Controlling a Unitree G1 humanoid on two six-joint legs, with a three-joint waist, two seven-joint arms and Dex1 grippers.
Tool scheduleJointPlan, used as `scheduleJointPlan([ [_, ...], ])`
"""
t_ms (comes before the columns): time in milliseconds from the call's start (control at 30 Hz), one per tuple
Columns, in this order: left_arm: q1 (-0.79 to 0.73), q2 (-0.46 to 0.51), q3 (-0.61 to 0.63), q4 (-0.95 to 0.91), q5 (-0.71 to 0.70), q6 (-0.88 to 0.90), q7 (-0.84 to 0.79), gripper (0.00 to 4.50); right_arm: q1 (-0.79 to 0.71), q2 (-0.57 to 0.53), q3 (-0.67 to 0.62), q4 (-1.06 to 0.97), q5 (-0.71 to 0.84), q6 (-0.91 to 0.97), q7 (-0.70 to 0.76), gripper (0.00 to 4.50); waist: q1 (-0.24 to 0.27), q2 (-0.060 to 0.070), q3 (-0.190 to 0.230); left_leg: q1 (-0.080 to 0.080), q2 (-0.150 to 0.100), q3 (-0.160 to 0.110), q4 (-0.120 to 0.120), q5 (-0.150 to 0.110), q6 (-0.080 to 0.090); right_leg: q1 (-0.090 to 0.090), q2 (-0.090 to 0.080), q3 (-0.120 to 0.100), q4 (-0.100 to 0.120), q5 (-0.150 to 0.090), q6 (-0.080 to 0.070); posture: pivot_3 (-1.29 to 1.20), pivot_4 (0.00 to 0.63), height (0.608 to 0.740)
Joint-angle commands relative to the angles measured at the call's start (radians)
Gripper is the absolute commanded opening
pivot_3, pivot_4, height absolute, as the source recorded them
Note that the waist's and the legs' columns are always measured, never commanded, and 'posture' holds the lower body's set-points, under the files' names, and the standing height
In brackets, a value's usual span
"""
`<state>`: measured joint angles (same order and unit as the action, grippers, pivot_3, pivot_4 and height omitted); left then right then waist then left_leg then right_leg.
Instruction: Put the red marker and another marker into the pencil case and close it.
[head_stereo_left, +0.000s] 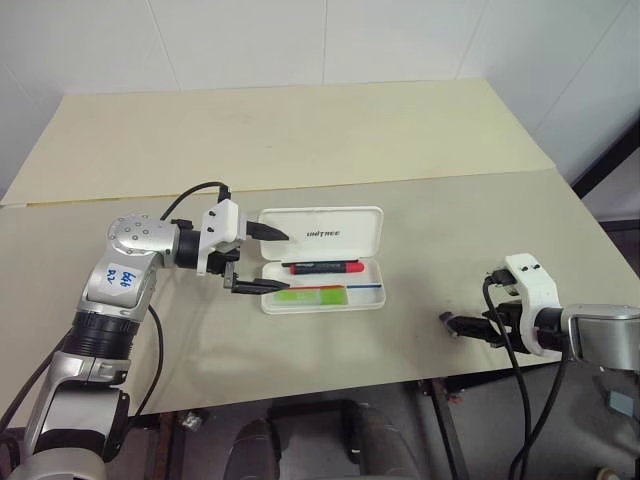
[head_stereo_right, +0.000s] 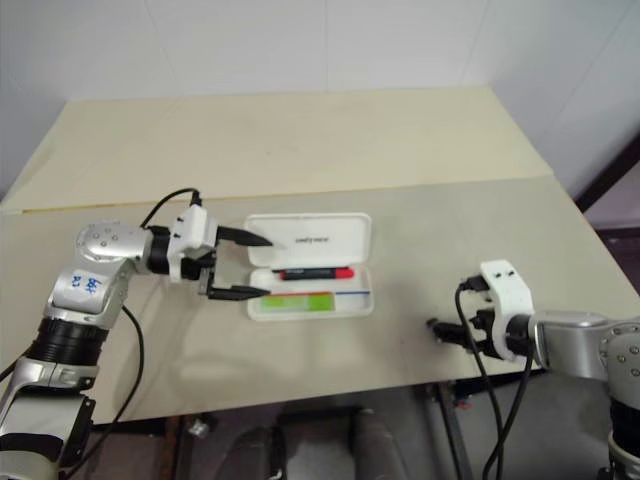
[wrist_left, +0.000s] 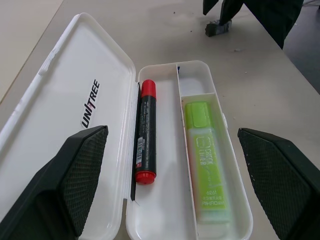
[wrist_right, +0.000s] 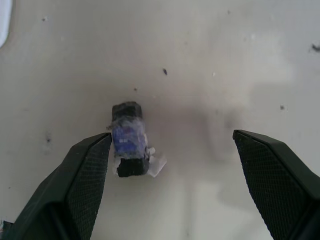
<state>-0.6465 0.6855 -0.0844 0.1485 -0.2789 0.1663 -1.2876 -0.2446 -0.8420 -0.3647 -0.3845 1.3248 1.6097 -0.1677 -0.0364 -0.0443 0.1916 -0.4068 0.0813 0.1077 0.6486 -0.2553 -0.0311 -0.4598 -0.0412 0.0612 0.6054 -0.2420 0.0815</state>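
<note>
Both markers lie inside the pencil case (head_stereo_left: 322, 260) mid-counter: red marker (head_stereo_left: 325, 268), green marker (head_stereo_left: 310, 295) at its 6 o'clock. I judge the lid light, stiff, slippery; I'd push its far edge. Left pincer (head_stereo_left: 258, 260) gapes empty at 9 o'clock; right pincer (head_stereo_left: 462, 324) wide, empty.

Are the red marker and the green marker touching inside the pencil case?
Apart. The left wrist view shows a white divider wall between the red marker and the green marker in the pencil case.

Looks like a robot test lab to me: bare white panel walls (head_stereo_left: 300, 40) at 12 o'clock, plain beige counter (head_stereo_left: 330, 130), exposed cables (head_stereo_left: 525, 400) dangling at 4 o'clock.
</note>
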Motion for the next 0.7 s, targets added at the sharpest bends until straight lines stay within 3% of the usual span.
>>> scheduleJointPlan([
  [33, -0.011, 0.020, 0.023, -0.021, -0.010, -0.007, -0.005, 4.50, 0.031, -0.003, 0.020, -0.019, 0.138, 0.005, -0.076, 4.13, 0.000, -0.001, 0.000, 0.000, 0.000, 0.000, 0.000, 0.000, 0.000, 0.000, 0.000, 0.000, 0.000, 0.000, 0.000, 0.00, 0.150, 0.740],
  [67, -0.012, 0.021, 0.024, -0.020, -0.010, -0.008, -0.004, 4.50, 0.039, -0.006, 0.038, -0.023, 0.183, -0.011, -0.106, 4.13, 0.000, -0.002, -0.001, 0.000, 0.000, 0.000, 0.000, 0.000, 0.000, 0.000, 0.000, 0.000, 0.000, 0.000, 0.000, 0.00, 0.150, 0.740],
  [167, -0.013, 0.024, 0.026, -0.021, -0.009, -0.007, -0.001, 4.50, 0.059, -0.025, 0.126, -0.043, 0.291, -0.087, -0.196, 3.54, -0.005, -0.005, -0.003, 0.000, 0.001, -0.001, -0.001, 0.000, 0.000, 0.000, 0.001, 0.000, 0.000, 0.000, 0.000, 0.00, 0.150, 0.740],
  [333, -0.003, 0.030, 0.031, -0.038, -0.014, -0.001, 0.003, 4.50, 0.061, -0.077, 0.232, -0.035, 0.357, -0.183, -0.281, 1.84, -0.022, -0.013, -0.008, 0.001, 0.001, -0.002, -0.001, 0.000, 0.000, 0.001, 0.001, 0.000, 0.000, 0.000, 0.000, 0.00, 0.150, 0.740],
  [500, 0.005, 0.037, 0.034, -0.048, -0.017, 0.004, 0.010, 4.50, 0.028, -0.147, 0.276, -0.016, 0.344, -0.223, -0.276, 0.25, -0.023, -0.014, -0.009, 0.002, 0.001, -0.002, -0.001, 0.000, 0.000, 0.003, 0.001, -0.001, -0.001, -0.001, -0.001, 0.00, 0.150, 0.740],
  [700, 0.016, 0.038, 0.036, -0.058, -0.019, 0.007, 0.019, 4.50, -0.021, -0.206, 0.295, 0.004, 0.266, -0.229, -0.205, 0.24, -0.021, -0.014, -0.009, 0.002, 0.001, -0.002, -0.001, 0.000, 0.000, 0.004, 0.001, 0.000, -0.004, 0.000, 0.000, 0.00, 0.150, 0.740],
])
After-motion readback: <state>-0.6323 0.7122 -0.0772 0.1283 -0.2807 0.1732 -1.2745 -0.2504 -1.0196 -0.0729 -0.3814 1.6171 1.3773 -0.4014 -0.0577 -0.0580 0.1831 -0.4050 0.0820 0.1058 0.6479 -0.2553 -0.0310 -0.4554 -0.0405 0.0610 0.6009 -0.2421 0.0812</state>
